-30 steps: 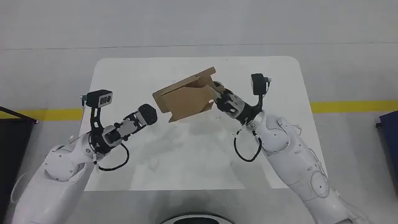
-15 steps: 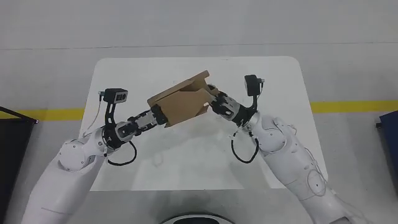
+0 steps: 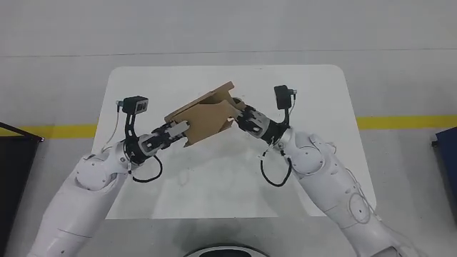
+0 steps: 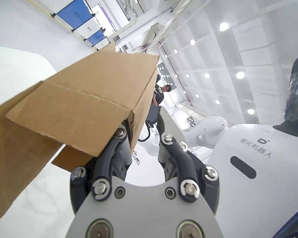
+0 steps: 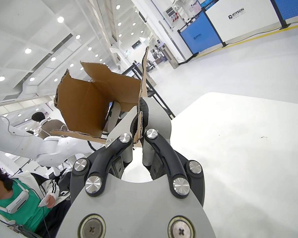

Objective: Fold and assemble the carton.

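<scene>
A brown cardboard carton, partly opened into a tube with loose flaps, hangs tilted above the white table. My right gripper is shut on the carton's right-hand wall; in the right wrist view the cardboard edge is pinched between the fingers, with the carton's open inside beyond. My left gripper is at the carton's left end. In the left wrist view it stands open, with one corner wall of the carton reaching in between its fingers, close to one finger.
The table's near half lies bare under the arms. A yellow floor line runs past both table sides. A dark object stands off the left edge and a blue one at the right edge.
My left arm has swung right and up until its gripper meets the carton's left end. My right gripper has carried the carton a little leftward and nearer.
</scene>
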Tool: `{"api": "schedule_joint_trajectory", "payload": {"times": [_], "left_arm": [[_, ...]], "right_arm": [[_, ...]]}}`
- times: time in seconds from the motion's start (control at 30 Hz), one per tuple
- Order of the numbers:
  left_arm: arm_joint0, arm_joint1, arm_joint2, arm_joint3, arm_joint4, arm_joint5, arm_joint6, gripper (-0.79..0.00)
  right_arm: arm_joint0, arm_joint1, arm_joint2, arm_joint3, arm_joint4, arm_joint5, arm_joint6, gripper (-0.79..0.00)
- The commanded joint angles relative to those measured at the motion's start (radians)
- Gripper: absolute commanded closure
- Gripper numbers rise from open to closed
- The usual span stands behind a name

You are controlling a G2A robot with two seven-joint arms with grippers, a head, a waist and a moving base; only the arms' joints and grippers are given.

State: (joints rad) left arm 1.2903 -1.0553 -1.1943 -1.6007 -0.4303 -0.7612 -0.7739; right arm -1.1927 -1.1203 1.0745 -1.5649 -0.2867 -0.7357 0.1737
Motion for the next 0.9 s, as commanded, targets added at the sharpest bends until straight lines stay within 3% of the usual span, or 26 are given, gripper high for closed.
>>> {"api": "schedule_joint_trajectory", "payload": {"times": [0.0, 0.13, 0.17, 0.2, 0.23, 0.27, 0.43, 0.6, 0.67, 0.87], "left_arm": [[0.002, -0.002, 0.000, -0.002, 0.065, -0.019, 0.029, -0.219], [0.005, -0.011, 0.010, -0.008, 0.148, -0.049, 0.104, -0.157], [0.006, -0.013, 0.014, -0.010, 0.157, -0.056, 0.117, -0.117], [0.006, -0.015, 0.018, -0.012, 0.157, -0.061, 0.128, -0.083], [0.005, -0.016, 0.019, -0.012, 0.156, -0.067, 0.138, -0.043], [0.005, -0.017, 0.022, -0.011, 0.147, -0.070, 0.145, 0.000], [-0.003, -0.016, 0.013, 0.009, 0.000, -0.062, 0.116, 0.000], [-0.036, -0.005, -0.014, 0.054, -0.230, 0.037, -0.037, 0.000], [-0.056, -0.001, -0.029, 0.075, -0.245, 0.098, -0.062, 0.000], [-0.056, -0.001, -0.029, 0.075, -0.245, 0.098, -0.062, 0.000]], "right_arm": [[0.002, -0.002, -0.004, 0.001, -0.004, 0.003, 0.001, 0.000], [0.005, -0.007, -0.010, 0.004, -0.008, 0.014, 0.002, 0.000], [0.005, -0.008, -0.012, 0.005, -0.008, 0.018, 0.002, -0.089], [0.005, -0.009, -0.013, 0.005, -0.007, 0.020, 0.004, -0.329], [0.005, -0.010, -0.013, 0.005, -0.005, 0.022, 0.004, -0.785], [0.005, -0.011, -0.013, 0.006, -0.001, 0.020, 0.004, -0.785], [-0.011, -0.009, 0.013, 0.009, 0.043, -0.030, -0.004, -0.785], [-0.035, 0.000, 0.079, 0.041, 0.167, -0.110, -0.008, -0.785], [-0.037, 0.001, 0.081, 0.043, 0.185, -0.118, -0.003, -0.785], [-0.037, 0.001, 0.081, 0.043, 0.185, -0.118, -0.003, -0.785]]}}
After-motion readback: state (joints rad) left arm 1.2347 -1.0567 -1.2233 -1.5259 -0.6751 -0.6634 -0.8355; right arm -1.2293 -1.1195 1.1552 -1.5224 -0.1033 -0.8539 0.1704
